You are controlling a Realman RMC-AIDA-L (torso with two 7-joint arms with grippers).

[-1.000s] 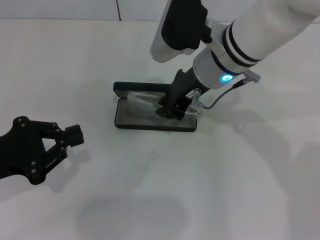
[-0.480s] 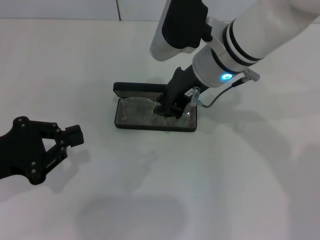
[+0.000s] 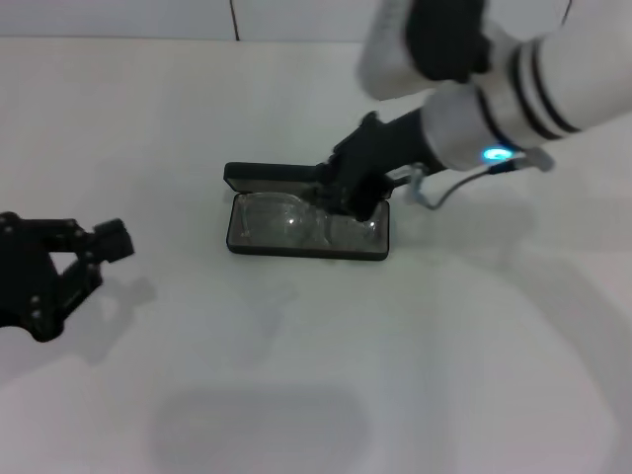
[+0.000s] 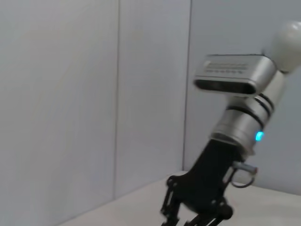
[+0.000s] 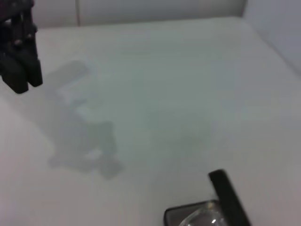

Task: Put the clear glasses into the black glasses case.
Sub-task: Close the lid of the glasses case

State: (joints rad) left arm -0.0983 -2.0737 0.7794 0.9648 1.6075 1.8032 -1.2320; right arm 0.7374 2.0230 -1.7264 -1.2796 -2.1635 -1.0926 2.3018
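The transparent plastic clear glasses [image 3: 296, 219] lay inside the open matte black glasses case [image 3: 306, 247], lenses down in its tray at the centre of the head view, the lid [image 3: 272, 175] standing behind. The right gripper [image 3: 348, 197] hung over the tray's right end, touching or just above the frame; its fingers were slightly apart. A clean release probably called for lifting straight up without dragging an arm out. The left gripper [image 3: 94, 252], fingers nearly closed, was moving above the tabletop's [image 3: 296, 375] left edge.
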